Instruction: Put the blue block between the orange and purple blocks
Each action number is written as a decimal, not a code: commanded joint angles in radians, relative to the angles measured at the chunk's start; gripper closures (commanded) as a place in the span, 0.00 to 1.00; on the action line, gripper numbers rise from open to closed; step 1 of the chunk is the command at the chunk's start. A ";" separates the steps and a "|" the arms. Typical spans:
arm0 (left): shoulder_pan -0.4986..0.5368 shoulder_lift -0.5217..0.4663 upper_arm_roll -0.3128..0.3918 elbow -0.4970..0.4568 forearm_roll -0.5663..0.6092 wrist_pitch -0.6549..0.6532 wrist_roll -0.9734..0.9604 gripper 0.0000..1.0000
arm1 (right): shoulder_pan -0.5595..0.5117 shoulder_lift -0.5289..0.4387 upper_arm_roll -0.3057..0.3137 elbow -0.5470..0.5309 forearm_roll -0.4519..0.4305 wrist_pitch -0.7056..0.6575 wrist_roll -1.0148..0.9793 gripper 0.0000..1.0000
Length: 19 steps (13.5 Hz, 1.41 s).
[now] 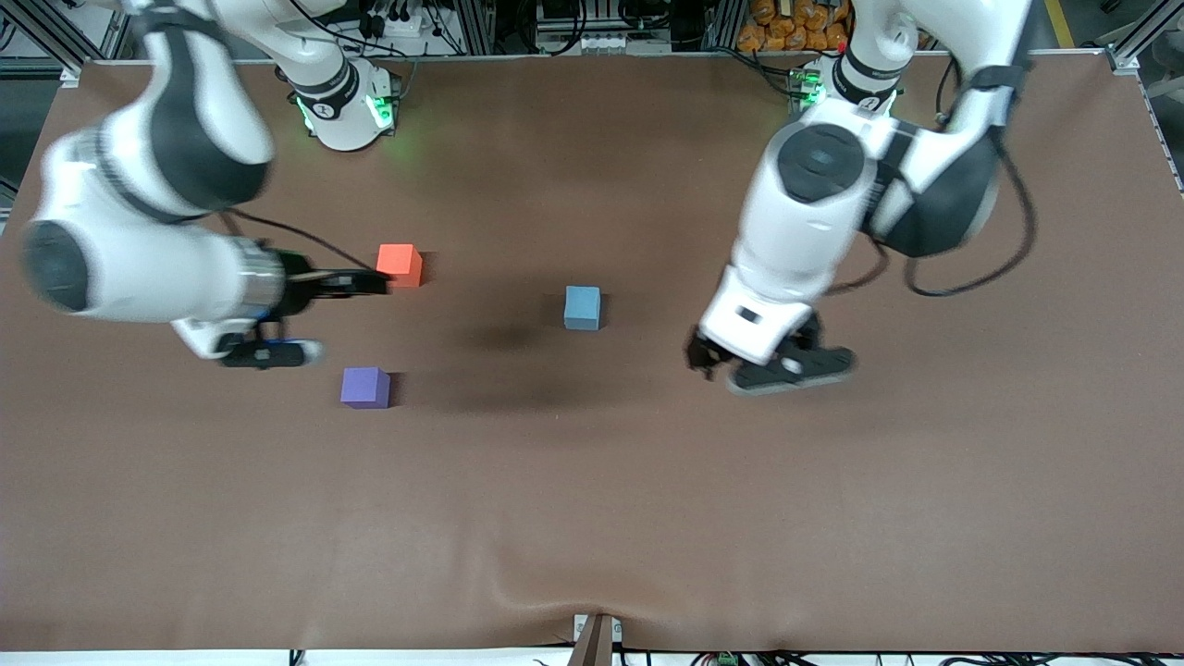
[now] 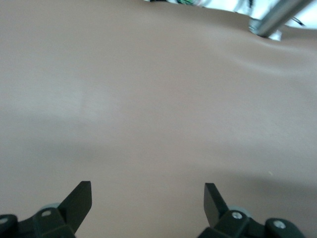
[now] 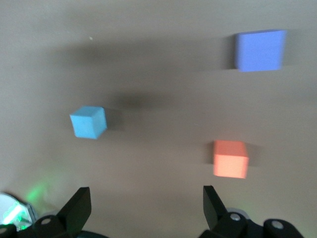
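The sky-blue block (image 1: 582,307) sits near the table's middle, alone. The orange block (image 1: 400,265) and the purple block (image 1: 364,387) sit toward the right arm's end, the purple one nearer the front camera, with a gap between them. My right gripper (image 1: 375,282) is open and empty, in the air beside the orange block. Its wrist view shows the open gripper (image 3: 147,198) with the blue (image 3: 88,122), orange (image 3: 230,158) and purple (image 3: 260,50) blocks. My left gripper (image 1: 700,356) is open and empty over bare table, apart from the blue block. Its wrist view (image 2: 147,196) shows mostly mat.
The brown mat (image 1: 592,518) covers the whole table and has a small ripple at the front edge (image 1: 592,592). Cables and equipment lie past the arm bases along the top. A metal frame post (image 2: 275,17) shows in the left wrist view.
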 commanded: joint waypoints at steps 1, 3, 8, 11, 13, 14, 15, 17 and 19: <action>0.069 -0.050 -0.015 -0.028 0.004 -0.066 0.100 0.00 | 0.120 0.019 -0.010 -0.078 0.020 0.146 0.116 0.00; 0.104 -0.062 -0.012 -0.028 0.006 -0.135 0.158 0.00 | 0.214 0.081 -0.011 -0.078 0.025 0.234 0.162 0.00; 0.186 -0.092 -0.012 -0.029 0.004 -0.162 0.262 0.00 | 0.365 0.207 -0.011 -0.092 0.014 0.455 0.277 0.00; 0.198 -0.086 -0.006 -0.028 -0.012 -0.166 0.267 0.00 | 0.420 0.264 -0.013 -0.095 0.012 0.547 0.279 0.00; 0.245 -0.089 -0.012 -0.032 -0.017 -0.174 0.271 0.00 | 0.431 0.290 -0.013 -0.095 0.003 0.579 0.297 0.00; 0.267 -0.097 -0.019 -0.034 -0.017 -0.210 0.293 0.00 | 0.442 0.306 -0.013 -0.093 -0.011 0.586 0.310 0.00; 0.272 -0.114 -0.024 -0.034 -0.019 -0.261 0.323 0.00 | 0.453 0.319 -0.013 -0.093 -0.038 0.595 0.328 0.00; 0.286 -0.157 -0.024 -0.064 -0.043 -0.339 0.354 0.00 | 0.460 0.341 -0.013 -0.095 -0.075 0.612 0.360 0.00; 0.290 -0.192 -0.024 -0.080 -0.046 -0.419 0.362 0.00 | 0.460 0.350 -0.011 -0.093 -0.083 0.615 0.360 0.00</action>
